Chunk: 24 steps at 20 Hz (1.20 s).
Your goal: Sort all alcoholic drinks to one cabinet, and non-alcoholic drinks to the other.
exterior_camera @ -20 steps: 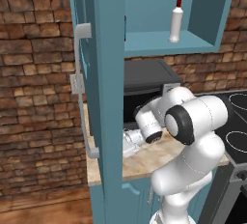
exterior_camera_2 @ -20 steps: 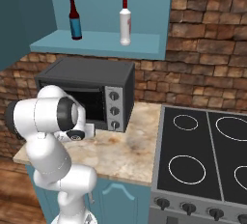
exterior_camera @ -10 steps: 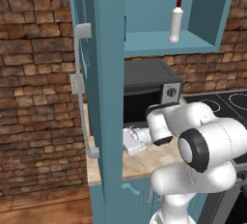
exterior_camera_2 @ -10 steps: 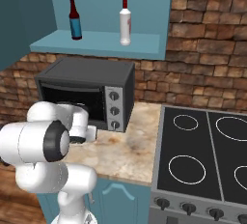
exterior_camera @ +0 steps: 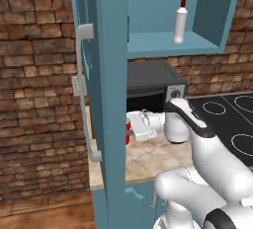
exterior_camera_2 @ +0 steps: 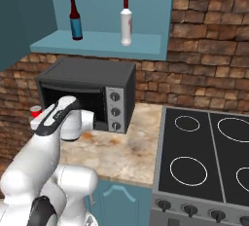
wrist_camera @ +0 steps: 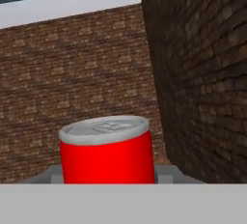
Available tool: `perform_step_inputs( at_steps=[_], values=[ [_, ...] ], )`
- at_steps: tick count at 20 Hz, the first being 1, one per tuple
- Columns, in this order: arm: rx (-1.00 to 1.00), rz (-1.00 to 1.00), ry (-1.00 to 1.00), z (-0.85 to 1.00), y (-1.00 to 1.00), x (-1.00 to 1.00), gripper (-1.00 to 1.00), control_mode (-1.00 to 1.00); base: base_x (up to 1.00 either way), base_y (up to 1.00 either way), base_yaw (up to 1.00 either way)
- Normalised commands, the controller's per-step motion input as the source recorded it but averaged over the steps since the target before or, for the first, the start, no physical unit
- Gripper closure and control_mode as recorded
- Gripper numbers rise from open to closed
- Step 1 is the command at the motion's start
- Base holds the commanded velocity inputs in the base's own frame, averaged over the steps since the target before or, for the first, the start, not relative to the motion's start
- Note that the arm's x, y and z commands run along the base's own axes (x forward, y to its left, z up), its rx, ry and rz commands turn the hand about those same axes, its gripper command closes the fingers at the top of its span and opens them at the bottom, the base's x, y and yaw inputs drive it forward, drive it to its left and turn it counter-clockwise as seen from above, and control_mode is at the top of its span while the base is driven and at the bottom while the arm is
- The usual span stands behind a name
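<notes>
1. Red can with silver top [wrist_camera: 107, 150] stands upright on the stone counter [exterior_camera_2: 121, 147] beside the microwave [exterior_camera_2: 87, 93], between the jaws.
2. Jaws [exterior_camera: 129, 130] part-open; grip uncertain.
3. Close squarely at mid-height before lifting.

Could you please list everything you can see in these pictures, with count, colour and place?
can: one, red with a silver top, upright on the counter left of the microwave, right in front of the end effector
pale bottle: one, whitish with a red cap, on the open cabinet shelf
dark bottle: one, brown with a blue label, on the same shelf, to the left
microwave: one, black, on the counter
counter: one, beige speckled
stove: one, black, right of the counter
cabinet door: one, teal, open
end effector: one, white, at the can
</notes>
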Motion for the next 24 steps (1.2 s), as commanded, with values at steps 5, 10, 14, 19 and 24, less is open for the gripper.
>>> perform_step_inputs(
  at_steps=[5,10,14,19,24],
  values=[
    [-0.10,-0.22,0.00,0.62,-0.31,-0.46,1.00,-1.00,0.00,0.00,0.00],
    [-0.15,-0.25,0.00,0.35,-0.58,-0.54,1.00,-1.00,0.00,0.00,0.00],
    [-0.14,-0.26,0.00,0.39,-0.63,-0.65,1.00,-1.00,0.00,0.00,0.00],
    [-0.12,-0.28,0.00,0.45,-0.50,-0.70,1.00,-1.00,0.00,0.00,0.00],
    [-0.08,-0.41,0.01,0.32,-0.32,-0.86,1.00,-1.00,0.00,0.00,0.00]
  ],
)
